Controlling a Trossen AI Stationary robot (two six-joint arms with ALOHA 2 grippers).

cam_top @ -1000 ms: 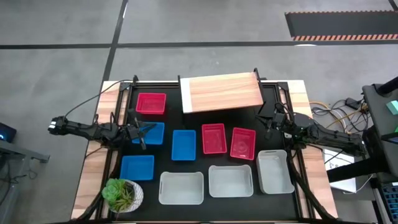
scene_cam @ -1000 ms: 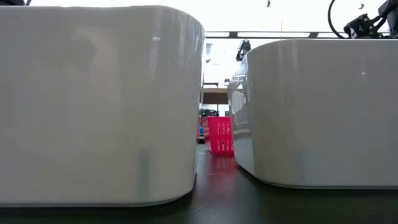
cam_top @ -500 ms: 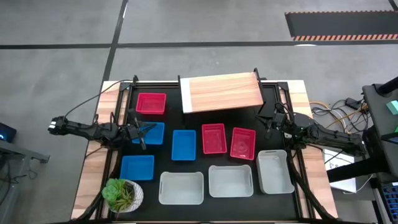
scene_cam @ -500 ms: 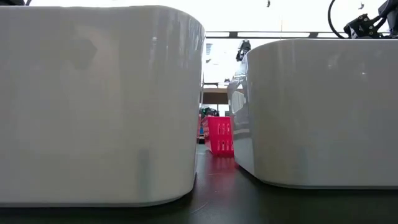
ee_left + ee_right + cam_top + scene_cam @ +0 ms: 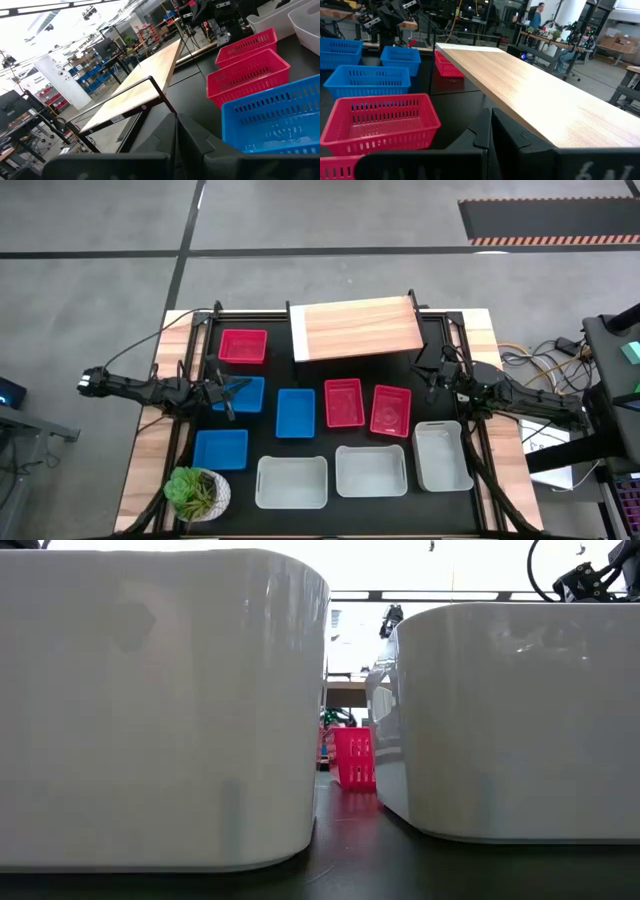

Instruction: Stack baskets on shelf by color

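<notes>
9 baskets [image 5: 296, 413] lie on the tabletop [image 5: 439, 330], shelf [image 5: 356, 328] at 12 o'clock. Left end effector [image 5: 232, 388] and right end effector [image 5: 432, 370] closed, empty.

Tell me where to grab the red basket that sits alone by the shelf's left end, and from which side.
Take the lone red basket by one long rim wall, coming straight down from above. It sits upright with its mouth open, so one finger can probably drop inside and one outside. The wall facing the left gripper, now shut, looks most free; the shelf crowds the short right-hand end.
</notes>
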